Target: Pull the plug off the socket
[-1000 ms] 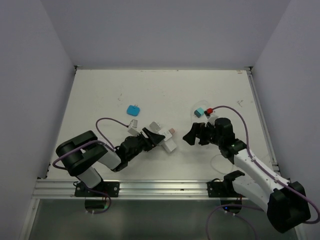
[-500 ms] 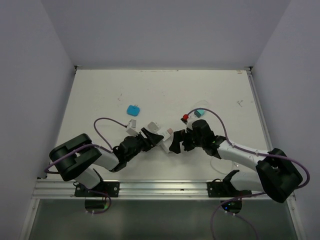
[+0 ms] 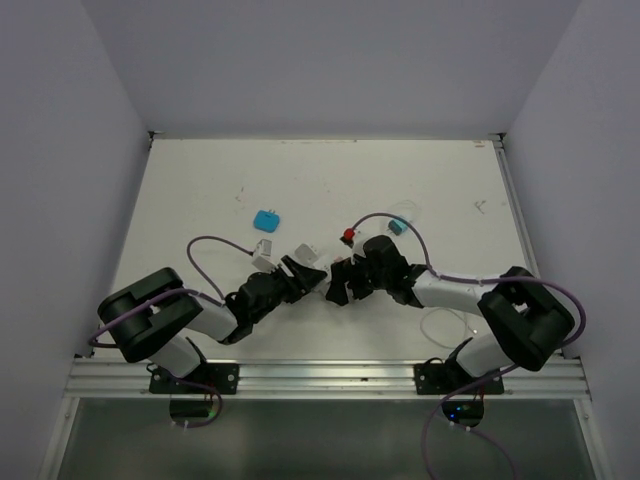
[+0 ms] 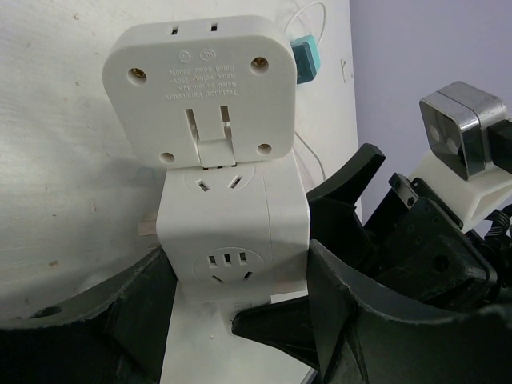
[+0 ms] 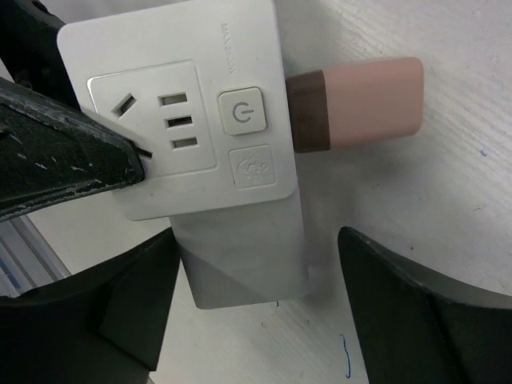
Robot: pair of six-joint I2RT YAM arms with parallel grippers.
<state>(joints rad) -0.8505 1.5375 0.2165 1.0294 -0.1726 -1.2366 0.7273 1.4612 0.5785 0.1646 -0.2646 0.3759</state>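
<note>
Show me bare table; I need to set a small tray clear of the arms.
Bare: the far strip of table beyond the blue block, and the right side between the teal piece and the edge rail. Crowded: the middle, where the left gripper holds the socket and the right gripper straddles it.

The white flat tabletop [image 3: 330, 175] is matte and lightly scuffed, with a few small dark marks. Plain pale lavender-grey panels enclose it on three sides: the left wall [image 3: 60, 150], the back wall [image 3: 330, 60] and the right wall [image 3: 590, 120]. A silver aluminium rail [image 3: 330, 377] runs along the near edge. Below it lies a dark glossy surface [image 3: 320, 440]. Lighting is even and diffuse, with soft shadows.
</note>
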